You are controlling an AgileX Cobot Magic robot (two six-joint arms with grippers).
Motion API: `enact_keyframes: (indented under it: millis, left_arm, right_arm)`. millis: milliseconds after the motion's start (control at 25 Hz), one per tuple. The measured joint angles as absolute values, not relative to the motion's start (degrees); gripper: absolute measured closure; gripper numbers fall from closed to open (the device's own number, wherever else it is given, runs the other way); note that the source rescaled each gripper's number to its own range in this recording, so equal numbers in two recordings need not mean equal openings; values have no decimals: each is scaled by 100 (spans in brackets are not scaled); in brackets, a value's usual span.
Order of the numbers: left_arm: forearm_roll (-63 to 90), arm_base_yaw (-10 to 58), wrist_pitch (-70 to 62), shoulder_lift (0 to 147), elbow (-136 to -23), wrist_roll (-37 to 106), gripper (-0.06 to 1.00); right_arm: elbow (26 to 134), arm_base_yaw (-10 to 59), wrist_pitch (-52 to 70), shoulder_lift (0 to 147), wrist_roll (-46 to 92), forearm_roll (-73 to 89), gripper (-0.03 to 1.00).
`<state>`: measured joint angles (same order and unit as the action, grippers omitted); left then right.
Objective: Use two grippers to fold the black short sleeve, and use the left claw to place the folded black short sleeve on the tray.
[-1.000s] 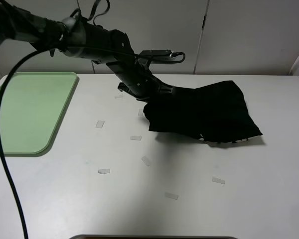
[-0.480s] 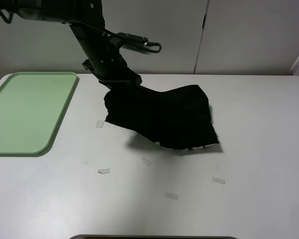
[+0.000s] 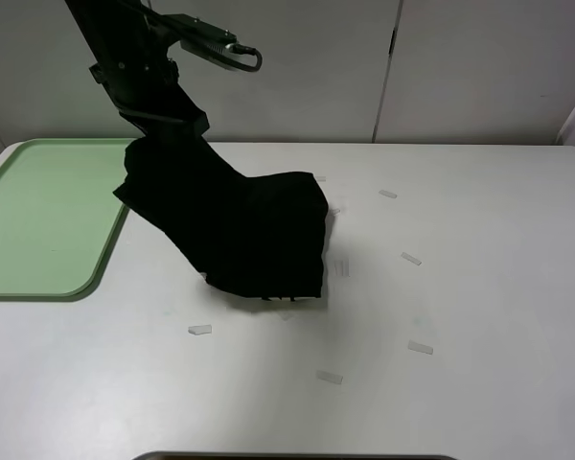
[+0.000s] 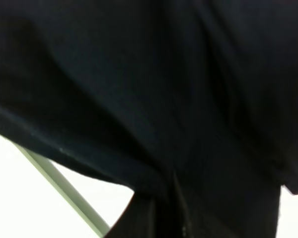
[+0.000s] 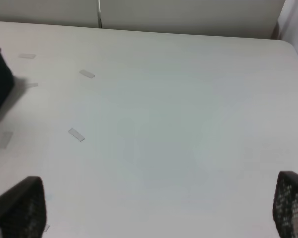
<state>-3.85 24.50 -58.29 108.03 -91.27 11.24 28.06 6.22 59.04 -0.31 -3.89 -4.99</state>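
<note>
A: Desk (image 3: 479, 307), green tray (image 3: 38, 211)?
B: The tray lies below the left pincer (image 3: 163, 125), to its left.
A: Black short sleeve (image 3: 240, 225)?
B: Clamped in the left pincer. It hangs down and to the right, hem resting on the desk.
A: Right pincer (image 5: 156, 203)?
B: Fingers spread wide, holding nothing. Tape strip (image 5: 76, 134) ahead.

High overhead view, wrist close-ups, shared table (image 3: 479, 316)

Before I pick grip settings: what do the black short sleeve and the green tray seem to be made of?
Black short sleeve: soft matte fabric, probably cotton knit; it hangs in limp folds. Green tray: likely plastic, smooth with a slight sheen and a rounded moulded rim.
</note>
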Motion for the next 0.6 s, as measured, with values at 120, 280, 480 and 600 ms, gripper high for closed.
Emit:
enact_keyframes:
  millis: [120,280,480,600]
  left_arm:
    - [-355,2505,-5807,10803,-9127,1137,94]
    - [-349,2873,-5523,10853,-9127,1115,94]
    - [-318,3563,-5018,11266,-9127,902,94]
    - [-212,3906,-4635,11558,-9127,748,94]
  right_arm:
    - [2806,622,5904,-31,-389,-499,-3]
    - [2806,622,5904,-31,-389,-499,-3]
    - [2806,622,5904,-31,-389,-499,-3]
    - [2806,622,5904,-31,-389,-499,-3]
